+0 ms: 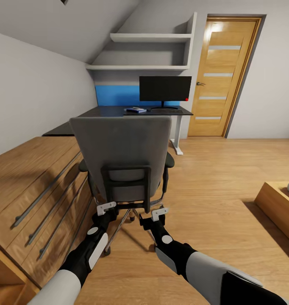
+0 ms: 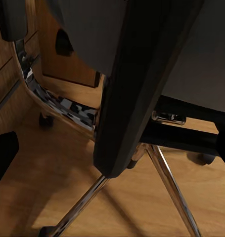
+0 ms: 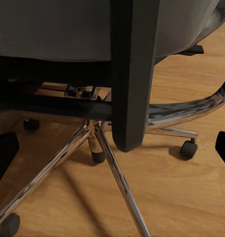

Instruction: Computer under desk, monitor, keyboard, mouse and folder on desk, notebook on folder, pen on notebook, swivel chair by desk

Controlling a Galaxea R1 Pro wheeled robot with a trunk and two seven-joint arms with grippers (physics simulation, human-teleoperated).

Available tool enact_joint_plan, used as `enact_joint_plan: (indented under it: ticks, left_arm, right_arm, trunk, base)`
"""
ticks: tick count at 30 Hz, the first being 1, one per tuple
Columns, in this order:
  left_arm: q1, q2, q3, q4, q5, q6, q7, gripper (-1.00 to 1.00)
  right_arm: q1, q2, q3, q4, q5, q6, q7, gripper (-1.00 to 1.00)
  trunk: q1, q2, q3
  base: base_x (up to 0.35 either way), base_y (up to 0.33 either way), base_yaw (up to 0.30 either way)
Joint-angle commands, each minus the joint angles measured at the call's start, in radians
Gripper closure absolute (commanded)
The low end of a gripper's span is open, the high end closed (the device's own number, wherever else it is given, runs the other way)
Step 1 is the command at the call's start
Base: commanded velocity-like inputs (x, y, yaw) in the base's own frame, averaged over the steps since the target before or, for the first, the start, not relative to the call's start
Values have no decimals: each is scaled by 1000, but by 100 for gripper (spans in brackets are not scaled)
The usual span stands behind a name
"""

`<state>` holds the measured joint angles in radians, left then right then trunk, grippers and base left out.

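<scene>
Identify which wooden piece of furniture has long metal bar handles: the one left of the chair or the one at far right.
The drawer cabinet left of the swivel chair; grey bar handles run across its drawer fronts. The wooden block at right shows none.

We noted the swivel chair [image 1: 126, 152] on the floor [image 1: 212, 186] directly before us, back turned to us, the wooden cabinet [image 1: 34, 186] at its left. Behind the chair stood the desk [image 1: 119, 112]. The monitor [image 1: 165, 88] sat toward the desk's right rear edge, the folder [image 1: 136, 110] just left of its stand. A door [image 1: 223, 76] stood right of the desk.
</scene>
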<state>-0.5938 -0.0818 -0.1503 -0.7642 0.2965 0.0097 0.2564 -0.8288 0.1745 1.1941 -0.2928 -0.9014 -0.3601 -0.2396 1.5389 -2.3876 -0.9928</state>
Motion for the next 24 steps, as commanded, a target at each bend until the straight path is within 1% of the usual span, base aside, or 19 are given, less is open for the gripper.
enact_joint_plan:
  ticks: [1, 11, 15, 16, 20, 24]
  left_arm:
    - [0, 1, -5, -1, 9, 1, 7, -100]
    - [0, 1, -4, -1, 9, 1, 7, -100]
    - [0, 5, 3, 0, 11, 1, 9, -100]
    - [0, 12, 19, 0, 15, 1, 10, -100]
    - [0, 21, 58, 0, 22, 1, 9, -100]
    - [0, 24, 83, 0, 25, 1, 7, -100]
  right_arm:
    - [-1, 0, 9, 0, -7, -4, -6, -100]
    - [-1, 0, 9, 0, -7, -3, -6, -100]
    - [-1, 0, 9, 0, -7, -3, -8, -100]
    - [-1, 0, 9, 0, -7, -4, -8, -100]
    - [-1, 0, 9, 0, -7, -4, -9, -100]
    - [-1, 0, 9, 0, -7, -4, -9, -100]
  trunk:
    - [0, 0, -1]
    - [0, 0, -1]
    - [0, 0, -1]
    - [0, 0, -1]
    - [0, 0, -1]
    - [0, 0, -1]
  base:
    - [-7, 5, 0]
    - [-2, 1, 0]
    - [0, 0, 0]
    - [-22, 19, 0]
    - [-81, 74, 0]
    - [-96, 88, 0]
